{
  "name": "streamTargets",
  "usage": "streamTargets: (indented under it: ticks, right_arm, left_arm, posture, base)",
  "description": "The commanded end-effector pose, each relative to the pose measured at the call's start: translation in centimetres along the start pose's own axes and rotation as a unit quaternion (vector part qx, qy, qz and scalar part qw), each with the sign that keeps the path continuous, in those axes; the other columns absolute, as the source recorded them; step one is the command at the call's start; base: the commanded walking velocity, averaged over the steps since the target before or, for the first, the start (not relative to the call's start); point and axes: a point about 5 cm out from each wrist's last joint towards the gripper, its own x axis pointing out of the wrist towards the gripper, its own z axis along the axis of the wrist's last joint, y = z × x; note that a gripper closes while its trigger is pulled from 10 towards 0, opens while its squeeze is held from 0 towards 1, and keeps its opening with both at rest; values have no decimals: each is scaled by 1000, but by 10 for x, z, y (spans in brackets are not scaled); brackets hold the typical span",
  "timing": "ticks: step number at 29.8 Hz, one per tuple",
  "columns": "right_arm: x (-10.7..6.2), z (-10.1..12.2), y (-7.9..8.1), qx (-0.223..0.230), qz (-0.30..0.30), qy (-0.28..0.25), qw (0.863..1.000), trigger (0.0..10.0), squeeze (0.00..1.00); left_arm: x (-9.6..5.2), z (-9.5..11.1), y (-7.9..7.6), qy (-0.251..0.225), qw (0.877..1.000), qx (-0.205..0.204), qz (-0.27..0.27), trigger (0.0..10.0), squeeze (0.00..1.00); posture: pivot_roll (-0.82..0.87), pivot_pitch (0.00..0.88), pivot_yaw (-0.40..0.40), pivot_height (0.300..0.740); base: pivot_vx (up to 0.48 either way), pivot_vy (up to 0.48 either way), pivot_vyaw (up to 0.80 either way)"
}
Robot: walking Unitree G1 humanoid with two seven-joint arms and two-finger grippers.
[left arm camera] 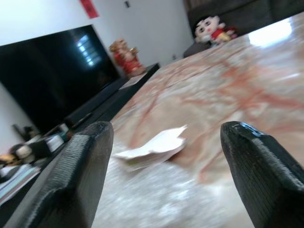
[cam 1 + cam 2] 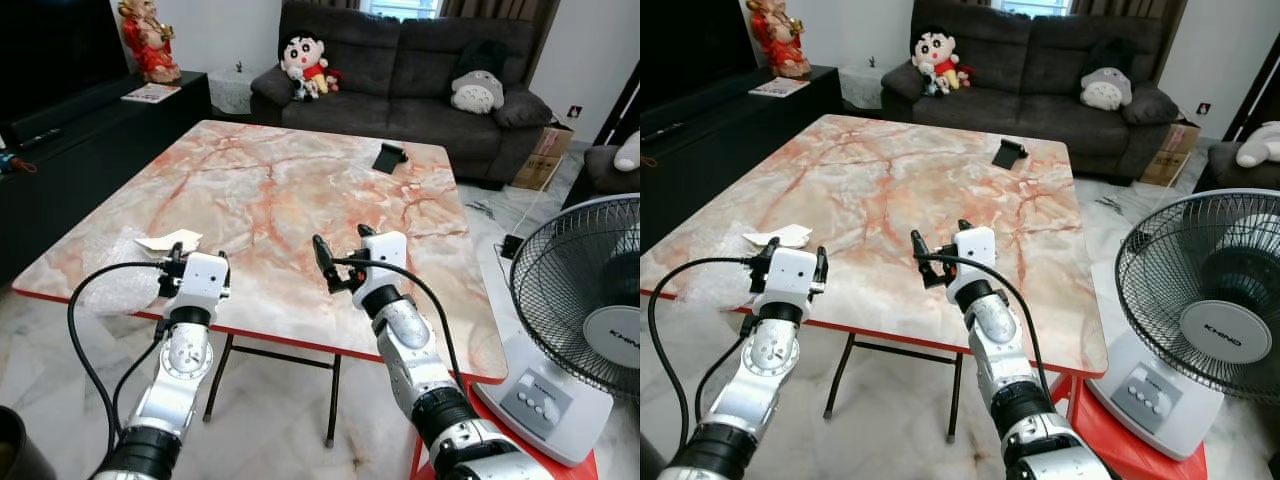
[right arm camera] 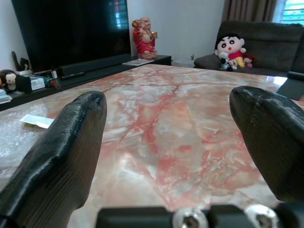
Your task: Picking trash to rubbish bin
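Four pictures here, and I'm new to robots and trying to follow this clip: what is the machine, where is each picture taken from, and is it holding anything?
It is a humanoid robot. Two pictures come from its head, looking down at a marble-patterned table. The other two come from its wrists, looking between black fingers. The left gripper is open near a crumpled white paper that lies beside bubble wrap. The right gripper is open over bare tabletop. Neither holds anything. A dark object lies at the far side.

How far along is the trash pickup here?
No trash is held. The paper scrap lies on the table beside bubble wrap. The left gripper hovers open just short of it; the right gripper is open too. Grasping and binning remain.
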Motion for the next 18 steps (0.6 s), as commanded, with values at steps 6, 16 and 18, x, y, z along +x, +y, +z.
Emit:
streamTargets:
  ticks: [6,16,18]
  right_arm:
    - [3,6,2,-1,6,-10,1000,10000,0]
    - [3,5,3,-2,10,-6,1000,10000,0]
    - [3,4,4,-1,11,-5,1000,10000,0]
  left_arm:
    - [7,-1,-1,10,1000,16,-17,10000,1000]
    - [5,-1,-9,7,999,24,-32,10000,0]
    - [6,-1,-11,7,999,19,-41,10000,0]
  posture:
    - [-18,0,-62,740]
    - [-17,0,-69,740]
    - [-20,0,-67,740]
  base:
    - [0,0,0]
    - [0,0,0]
    - [0,0,0]
